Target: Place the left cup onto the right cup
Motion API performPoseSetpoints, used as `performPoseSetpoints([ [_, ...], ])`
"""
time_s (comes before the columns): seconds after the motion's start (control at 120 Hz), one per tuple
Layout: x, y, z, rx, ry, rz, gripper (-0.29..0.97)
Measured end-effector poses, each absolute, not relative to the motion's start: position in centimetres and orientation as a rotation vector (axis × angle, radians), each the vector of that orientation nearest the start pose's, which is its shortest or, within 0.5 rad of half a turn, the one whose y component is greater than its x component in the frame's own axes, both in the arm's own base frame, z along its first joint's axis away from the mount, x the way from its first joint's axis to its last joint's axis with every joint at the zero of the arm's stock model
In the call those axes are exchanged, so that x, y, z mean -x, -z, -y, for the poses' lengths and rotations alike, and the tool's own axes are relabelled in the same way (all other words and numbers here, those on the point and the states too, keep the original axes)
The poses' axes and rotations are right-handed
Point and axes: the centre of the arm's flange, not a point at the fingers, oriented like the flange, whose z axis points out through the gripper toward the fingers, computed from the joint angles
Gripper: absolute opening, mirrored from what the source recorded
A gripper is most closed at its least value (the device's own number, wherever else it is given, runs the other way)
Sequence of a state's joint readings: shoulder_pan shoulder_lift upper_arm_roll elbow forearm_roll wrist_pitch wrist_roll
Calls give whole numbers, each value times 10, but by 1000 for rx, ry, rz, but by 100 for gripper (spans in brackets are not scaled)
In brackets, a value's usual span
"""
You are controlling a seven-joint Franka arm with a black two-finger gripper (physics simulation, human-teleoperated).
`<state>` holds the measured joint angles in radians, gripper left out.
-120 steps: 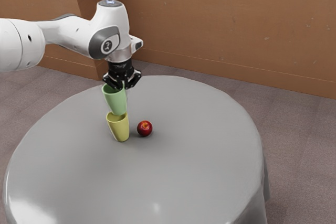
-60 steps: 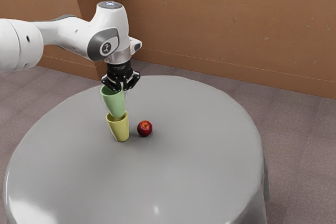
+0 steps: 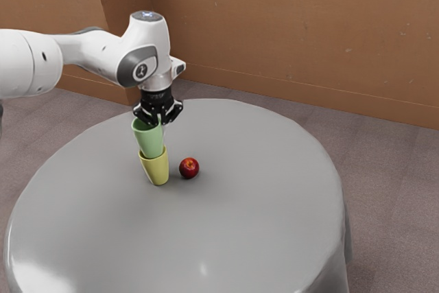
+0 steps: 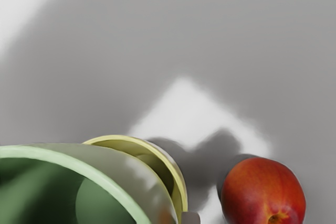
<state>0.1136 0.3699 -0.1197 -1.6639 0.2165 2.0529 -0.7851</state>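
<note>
Gripper [image 3: 158, 120] is nearly closed, with only a narrow gap between the jaws. It pinches the wall of the green cup [image 3: 149, 139] at the rim, on the side toward the exterior view's right. The cup hangs right under the jaws, mouth up, tilted a bit. The green cup's base sits down inside the yellow cup [image 3: 156, 168], so they are nested, with most of the green cup's body above the yellow rim. The yellow cup stands upright on the grey round table [image 3: 260, 204]. A red apple [image 3: 189, 167] lies on the table just beside the yellow cup, on the exterior view's right, not touching it. In the wrist view the green cup's mouth is close under the hand, with the yellow rim poking out behind it and the apple near both.
</note>
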Motion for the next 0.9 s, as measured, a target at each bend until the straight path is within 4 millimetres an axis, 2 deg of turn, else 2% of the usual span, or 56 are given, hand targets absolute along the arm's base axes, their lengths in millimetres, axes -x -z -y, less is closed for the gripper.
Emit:
performPoseSetpoints([
  [0.15, -664, -387, -15, 2831, 104, 1021, -9],
  [0.333, -664, -385, -14, 2835, 106, 1026, 30],
  [0.475, -663, -402, -12, 2840, 139, 1027, 49],
  [0.542, -660, -417, -10, 2844, 166, 1025, 54],
  [0.65, -651, -457, -2, 2852, 229, 1018, 60],
  [0.742, -637, -498, 0, 2857, 276, 1015, 62],
  [0.833, -612, -554, 0, 2867, 316, 987, 64],
  [0.9, -599, -578, -2, 2875, 297, 936, 65],
])
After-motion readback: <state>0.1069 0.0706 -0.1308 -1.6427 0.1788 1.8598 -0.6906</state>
